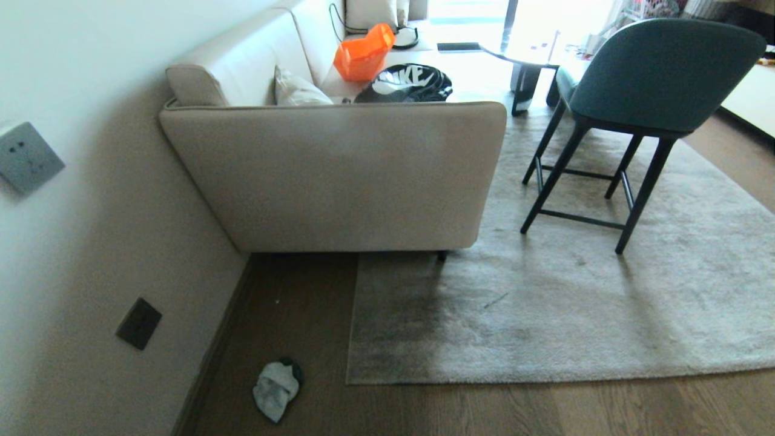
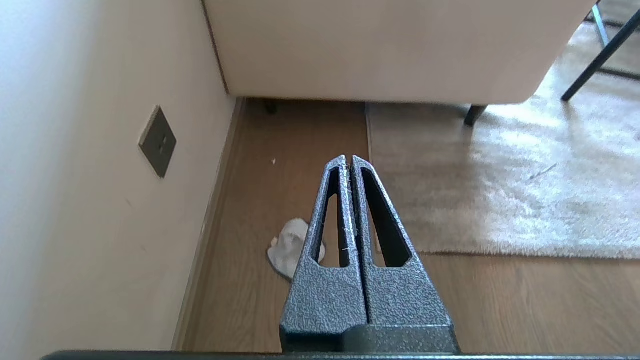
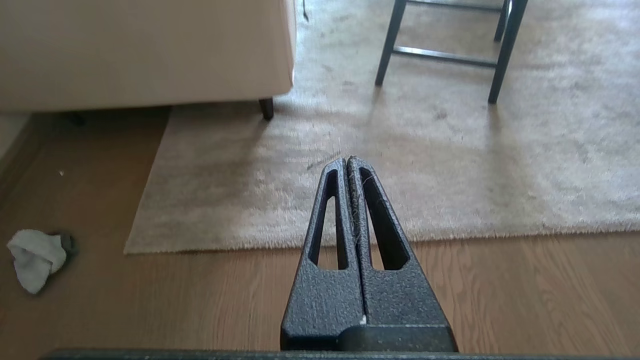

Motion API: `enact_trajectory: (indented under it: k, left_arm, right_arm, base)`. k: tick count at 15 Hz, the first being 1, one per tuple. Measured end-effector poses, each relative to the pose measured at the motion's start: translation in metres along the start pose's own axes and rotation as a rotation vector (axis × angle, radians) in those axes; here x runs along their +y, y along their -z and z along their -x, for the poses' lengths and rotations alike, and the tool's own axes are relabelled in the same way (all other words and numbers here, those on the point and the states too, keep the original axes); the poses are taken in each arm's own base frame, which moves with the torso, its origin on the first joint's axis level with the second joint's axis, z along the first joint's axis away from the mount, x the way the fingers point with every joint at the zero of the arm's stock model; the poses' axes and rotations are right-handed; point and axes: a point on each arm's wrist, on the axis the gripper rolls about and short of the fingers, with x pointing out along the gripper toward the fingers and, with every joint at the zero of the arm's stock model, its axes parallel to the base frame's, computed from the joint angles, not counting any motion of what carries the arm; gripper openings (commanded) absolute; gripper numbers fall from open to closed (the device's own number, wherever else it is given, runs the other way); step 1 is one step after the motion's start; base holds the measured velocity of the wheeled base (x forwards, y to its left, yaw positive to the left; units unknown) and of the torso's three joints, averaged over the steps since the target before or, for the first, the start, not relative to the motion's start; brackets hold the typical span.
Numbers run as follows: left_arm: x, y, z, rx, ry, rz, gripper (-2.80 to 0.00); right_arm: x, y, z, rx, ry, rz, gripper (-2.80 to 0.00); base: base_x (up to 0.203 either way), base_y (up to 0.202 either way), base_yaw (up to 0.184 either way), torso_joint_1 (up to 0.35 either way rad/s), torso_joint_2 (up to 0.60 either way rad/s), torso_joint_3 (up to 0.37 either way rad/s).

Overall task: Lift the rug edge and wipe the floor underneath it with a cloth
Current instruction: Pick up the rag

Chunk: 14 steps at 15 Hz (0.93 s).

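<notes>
A large light grey plush rug lies flat on the brown wooden floor (image 1: 484,412); its near rug edge (image 1: 545,374) and left corner (image 1: 350,380) rest on the planks. A small pale grey-white cloth (image 1: 276,389) is crumpled on the floor near the wall, left of that corner. In the left wrist view the cloth (image 2: 289,247) sits partly behind my left gripper (image 2: 348,159), which is shut and empty, high above the floor. My right gripper (image 3: 347,160) is also shut and empty, above the rug edge (image 3: 450,235); the cloth (image 3: 35,257) lies far off to its side. Neither arm shows in the head view.
A beige sofa (image 1: 339,175) stands against the wall (image 1: 91,242), one leg on the rug. A teal chair (image 1: 654,79) with black legs stands on the rug at right. An orange bag (image 1: 363,53) and a black bag (image 1: 405,85) lie on the sofa.
</notes>
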Motion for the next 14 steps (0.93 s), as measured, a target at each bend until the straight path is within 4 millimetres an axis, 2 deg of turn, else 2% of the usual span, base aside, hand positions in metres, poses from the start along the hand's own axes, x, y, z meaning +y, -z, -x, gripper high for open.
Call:
enact_trajectory:
  k: [14]
  left_arm:
    - [0.0000, 0.0000, 0.0000, 0.000, 0.000, 0.000, -2.80]
  right_arm:
    - [0.0000, 0.0000, 0.0000, 0.000, 0.000, 0.000, -2.80]
  base:
    - [0.000, 0.000, 0.000, 0.004, 0.00, -0.198]
